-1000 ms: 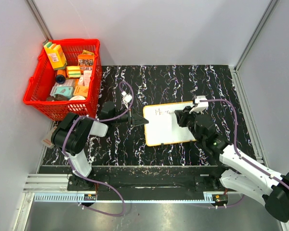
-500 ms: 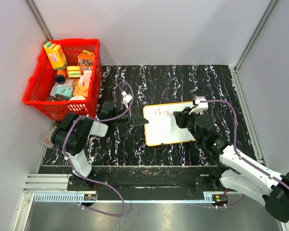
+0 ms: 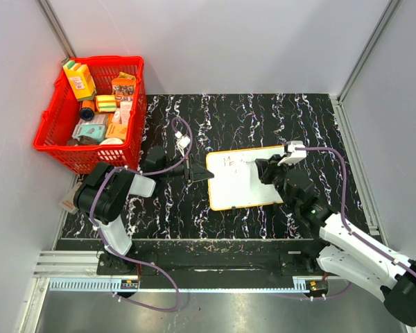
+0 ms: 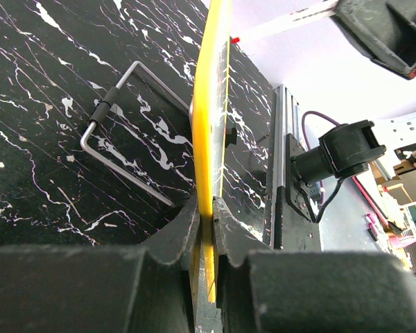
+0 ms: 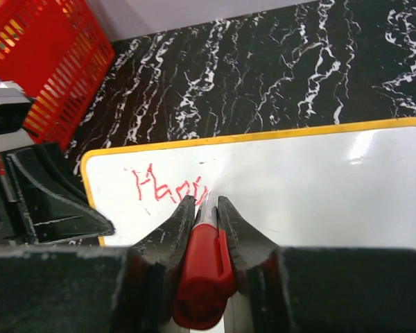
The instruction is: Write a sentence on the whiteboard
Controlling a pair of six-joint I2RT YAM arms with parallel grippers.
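Whiteboard (image 3: 241,178) lies at the middle of the table (image 3: 263,118). Sentence (image 5: 166,186) occupies its far-left corner. Left gripper (image 3: 207,174) sits on the board's left edge. Right gripper (image 3: 260,168), carrying marker (image 5: 202,267), is over its right half. Basket (image 3: 90,158) stands at the far left.

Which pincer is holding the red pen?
The right pincer: it grips the red plastic marker over the red writing. The left pincer only pinches the edge of the small white yellow-rimmed whiteboard.
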